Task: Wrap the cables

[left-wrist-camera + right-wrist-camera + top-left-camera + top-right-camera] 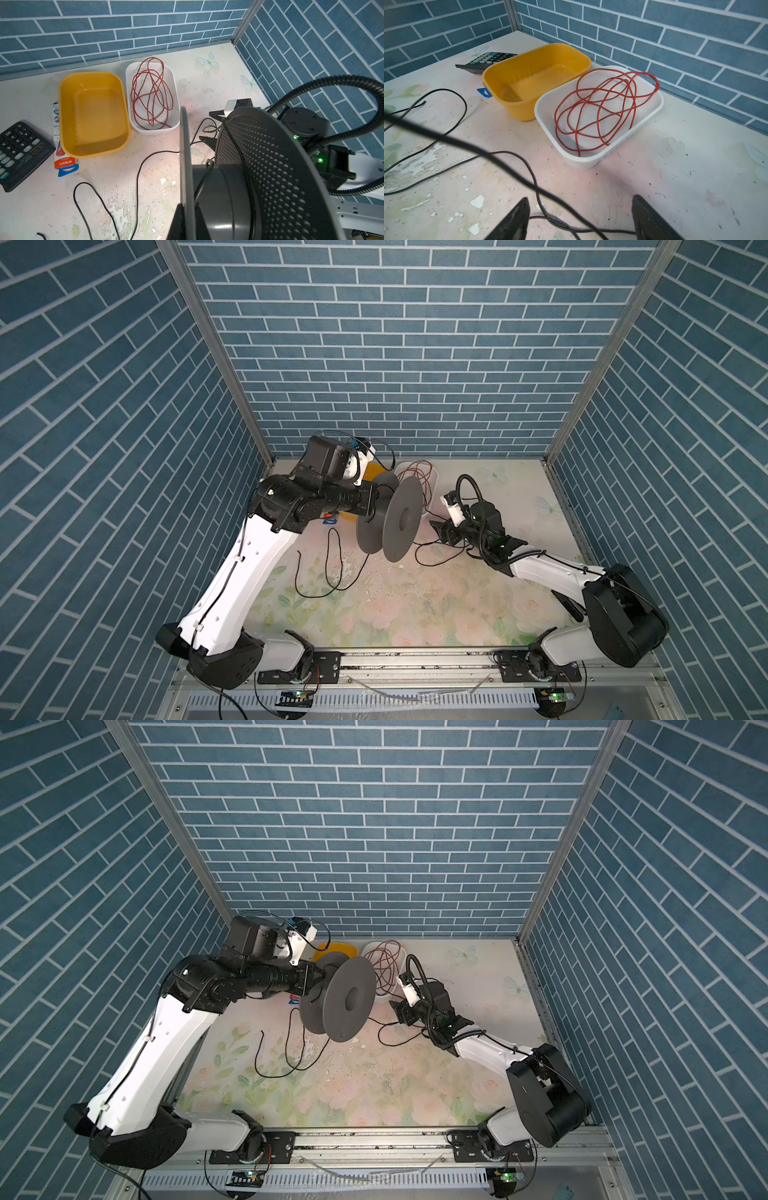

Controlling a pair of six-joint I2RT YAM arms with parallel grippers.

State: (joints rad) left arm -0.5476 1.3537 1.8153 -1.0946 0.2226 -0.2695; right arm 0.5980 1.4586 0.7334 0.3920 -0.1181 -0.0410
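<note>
CABLE: long thin black cord (137, 187) is lying partly across the round grey plastic spool (349, 1002) hub, the rest trailing loose between the right gripper (581, 212) fingers, which are standing wide apart, gripping nothing | LEFT: left gripper (188, 209) is clamping the spool's flange | STEP: likely best pinching the cord close in, feeding it taut | AHEAD OF RIGHT GRIPPER: yellow plastic tub (535, 46) sitting empty; white plastic tray (591, 164) holding tangled reddish-brown wire (576, 141)

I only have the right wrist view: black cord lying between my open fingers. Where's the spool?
Observer: The left gripper is shut on one flange of the grey spool, flanges upright.
Operator: Any cord on it?
Observer: One strand of the black cord reaches the hub, seen from the left wrist.
Operator: Where am I relative to it?
Observer: In both top views the right gripper sits just right of the spool, not touching it.
</note>
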